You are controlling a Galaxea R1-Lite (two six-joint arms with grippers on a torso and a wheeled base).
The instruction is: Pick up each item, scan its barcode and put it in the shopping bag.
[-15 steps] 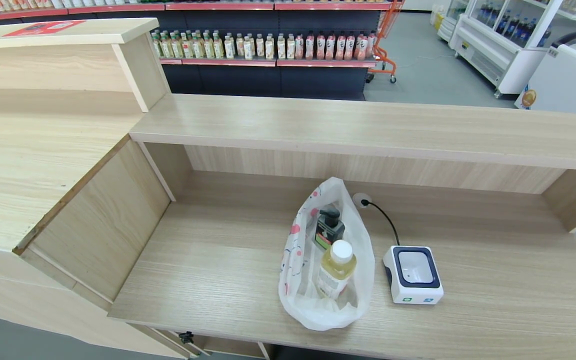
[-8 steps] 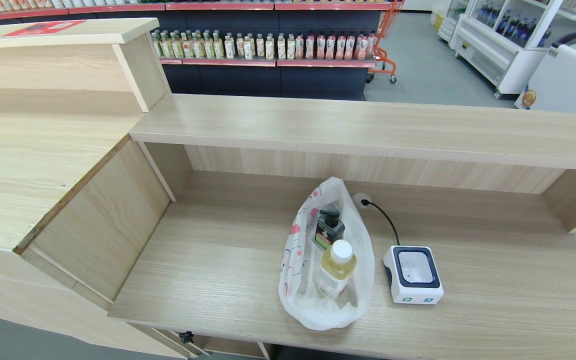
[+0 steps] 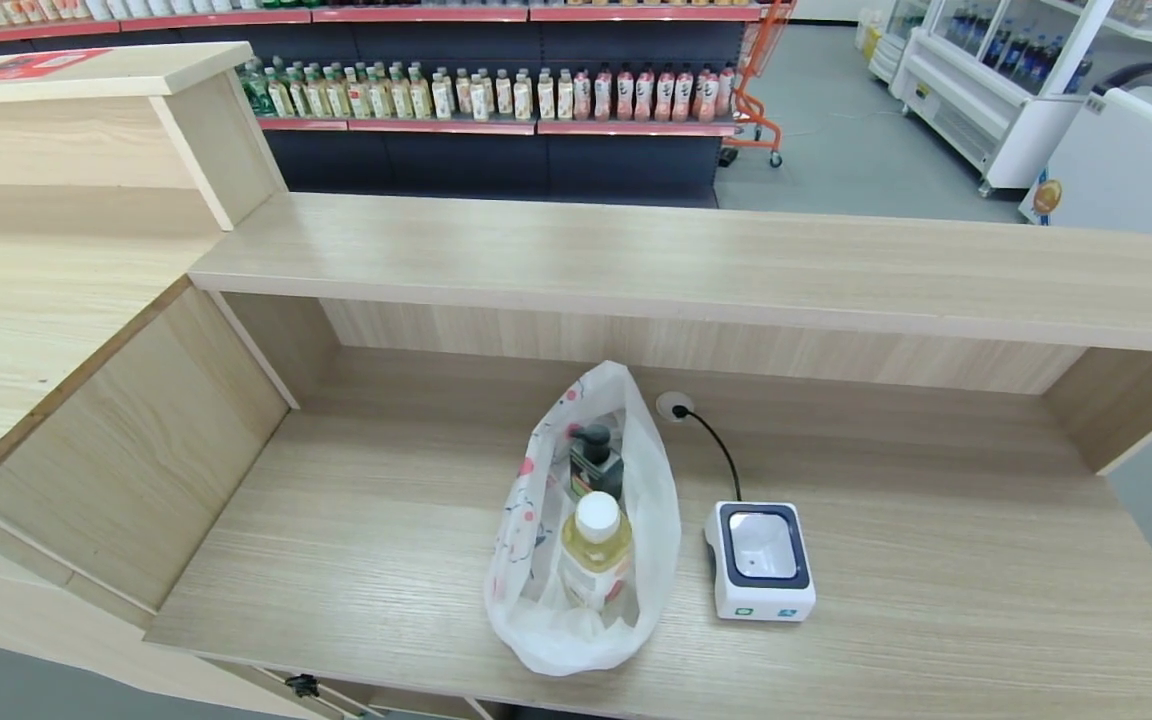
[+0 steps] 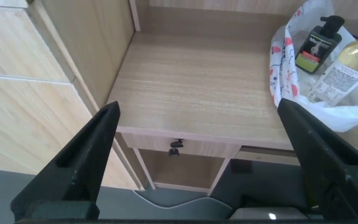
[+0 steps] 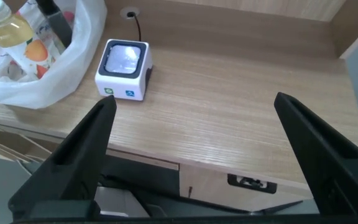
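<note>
A white plastic shopping bag (image 3: 536, 620) with red prints stands open on the wooden counter. Inside it are a yellow-liquid bottle (image 3: 594, 548) with a white cap and a dark pump bottle (image 3: 595, 462) behind it. A white barcode scanner (image 3: 761, 562) with a dark-framed window sits just right of the bag, its black cable running to a hole at the back. My left gripper (image 4: 201, 155) is open, off the counter's front edge, with the bag (image 4: 286, 68) beyond it. My right gripper (image 5: 197, 149) is open too, off the front edge, nearest the scanner (image 5: 124, 70).
A raised wooden ledge (image 3: 696, 265) overhangs the back of the counter, with side walls left and right. Store shelves of bottles (image 3: 496, 95) and fridges (image 3: 1016, 80) stand behind. A drawer latch (image 4: 174, 148) sits under the counter edge.
The whole head view has shifted, so the bag and scanner appear farther left and lower; the camera moved. The things themselves keep their places on the counter.
</note>
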